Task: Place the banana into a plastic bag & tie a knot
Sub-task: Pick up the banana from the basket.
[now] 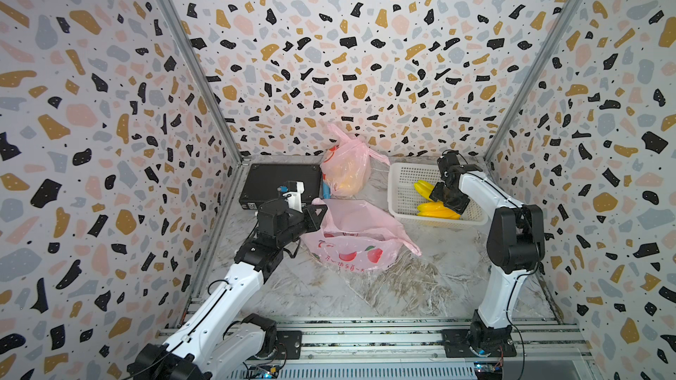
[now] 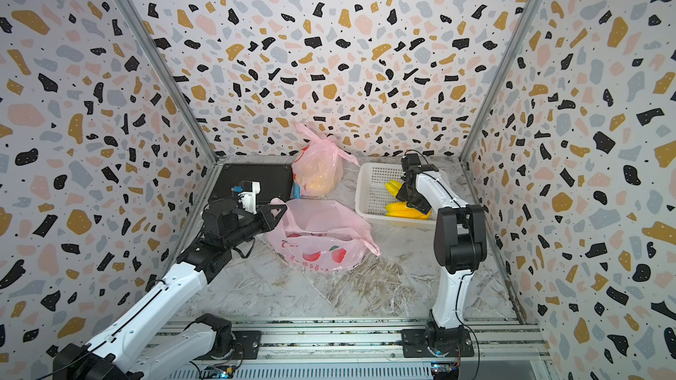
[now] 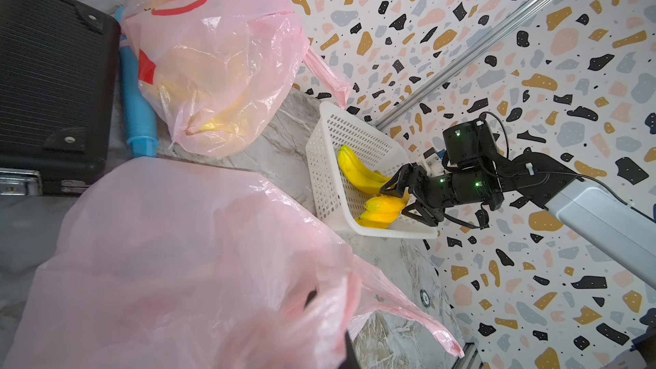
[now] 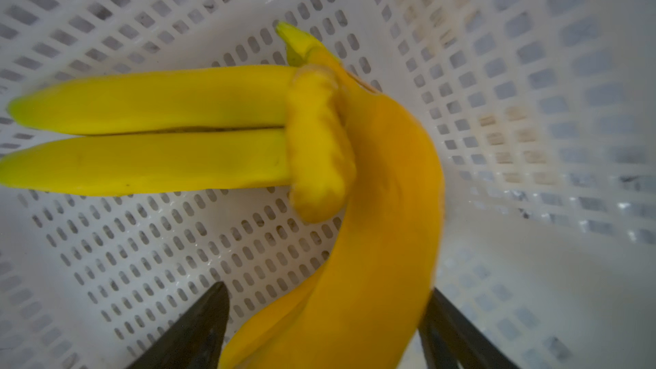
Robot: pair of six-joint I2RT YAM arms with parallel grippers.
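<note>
While our left gripper (image 1: 322,209) pinches the open pink plastic bag (image 1: 353,237), our right gripper (image 4: 328,292) straddles the yellow banana (image 4: 383,179), unclosed. Clamping comes next.

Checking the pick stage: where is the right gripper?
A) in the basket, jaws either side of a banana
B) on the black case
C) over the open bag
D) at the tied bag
A: the right wrist view shows the right gripper inside the basket, a banana between its open jaws.

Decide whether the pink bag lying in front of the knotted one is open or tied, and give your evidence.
Open: the front bag shows a gaping mouth and untied handles, unlike the knotted bag.
</note>
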